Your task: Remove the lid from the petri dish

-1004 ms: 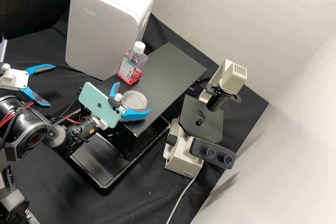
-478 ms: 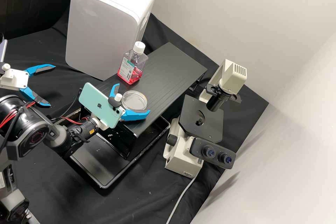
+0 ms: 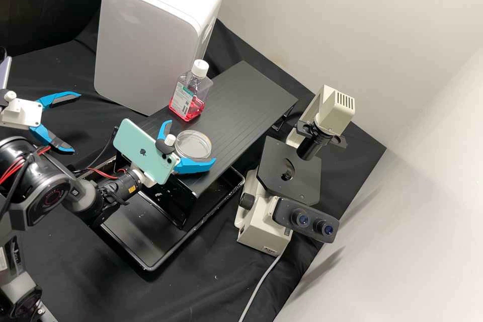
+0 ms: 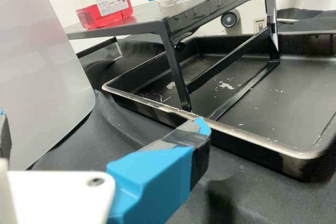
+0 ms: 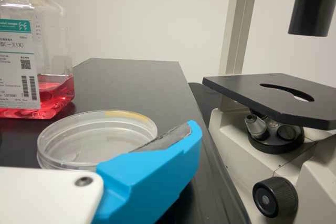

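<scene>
High view: the right arm's white gripper with two bright blue fingers [image 3: 191,142] straddles the clear, round plastic petri dish [image 3: 194,144], which sits at the near end of a raised black slatted platform [image 3: 246,93]. Its jaws are spread wide, one finger on either side of the dish. This looks like a line-up for pinching the lid by its rim. The right wrist view shows one finger just beside the dish wall, though whether they touch cannot be told. The lid appears to be still seated, so the lift itself is yet to come.

The left arm's matching gripper [image 3: 75,122], also wide open and holding nothing, hangs over the black bench well apart from the platform, seemingly parked out of the way.

A clear flask of pink liquid with a white cap [image 3: 189,91] stands farther back on the platform. A shallow black tray [image 3: 151,249] lies beneath the platform, and a white microscope [image 3: 294,186] stands alongside.
</scene>
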